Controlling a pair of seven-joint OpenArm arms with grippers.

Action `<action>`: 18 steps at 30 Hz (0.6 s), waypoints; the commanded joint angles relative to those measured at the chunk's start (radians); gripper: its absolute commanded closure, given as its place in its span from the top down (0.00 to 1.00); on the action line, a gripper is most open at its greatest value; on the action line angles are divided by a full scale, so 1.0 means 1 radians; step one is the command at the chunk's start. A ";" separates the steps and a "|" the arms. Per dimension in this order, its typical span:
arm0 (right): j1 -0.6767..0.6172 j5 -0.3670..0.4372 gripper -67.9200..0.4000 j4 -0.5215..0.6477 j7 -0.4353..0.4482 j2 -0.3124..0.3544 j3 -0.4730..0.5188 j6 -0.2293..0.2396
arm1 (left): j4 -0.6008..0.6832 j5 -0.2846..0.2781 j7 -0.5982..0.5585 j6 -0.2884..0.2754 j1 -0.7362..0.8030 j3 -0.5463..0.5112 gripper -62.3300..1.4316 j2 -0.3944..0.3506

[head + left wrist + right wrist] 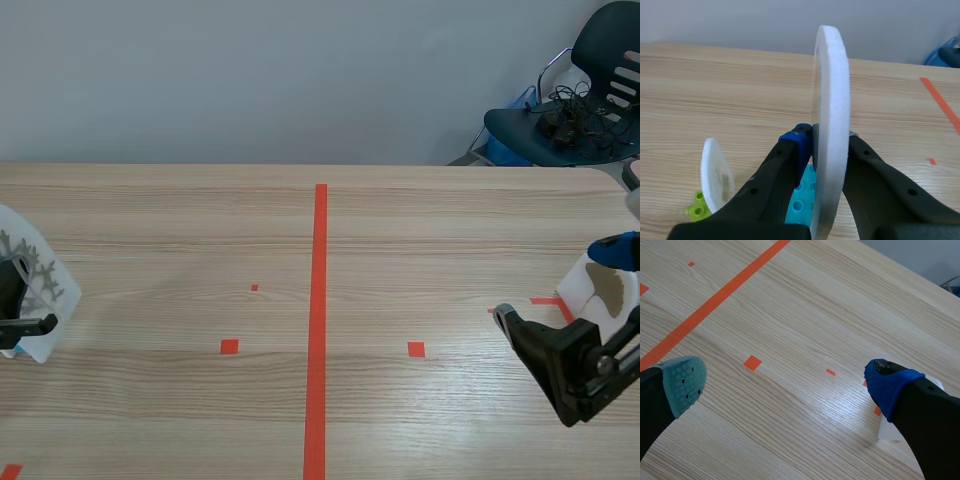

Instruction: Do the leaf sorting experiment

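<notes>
Left pincer [826,141] is clenched on the white leaf card [832,100], gripped low on its edge, with the card upright between the fingers at the left margin of the bench [400,230]. Right pincer [787,382] is released, fingers spread wide above bare wood, with a second white card bearing a brown leaf [606,290] just beside it at the right margin. Assessment: the step in hand appears to be carrying the held card to its sorting place. It would be done well by keeping the card vertical, setting it down flat on its base before releasing, and keeping clear of the small oval card [716,175] near the left finger. The held card is thick, matt and foam-like with rounded corners; the scene view shows a grey fern-shaped leaf on its face. A cyan studded brick [802,200] sits under it, apparently its foot, though the join is hidden. The oval card stands on a lime studded brick [696,210]. The bench is pale wood-grain laminate, faintly glossy, divided by an orange-red tape line [320,300].
</notes>
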 commanded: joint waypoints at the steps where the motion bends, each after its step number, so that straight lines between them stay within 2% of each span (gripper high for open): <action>1: 0.009 0.008 1.00 0.016 0.015 0.008 0.004 0.000 | 0.003 -0.003 -0.017 -0.001 -0.020 0.015 0.09 -0.010; 5: 0.009 0.019 1.00 0.016 0.015 0.008 0.004 0.000 | -0.033 -0.003 -0.017 -0.001 -0.031 0.015 0.09 -0.010; 9: 0.009 0.027 1.00 0.016 0.015 0.008 0.004 0.000 | -0.126 -0.003 -0.021 0.022 -0.076 0.015 0.09 -0.011; 18: 0.009 0.027 1.00 0.016 0.015 0.008 0.004 0.000 | -0.281 -0.003 -0.028 0.022 -0.190 0.015 0.09 -0.011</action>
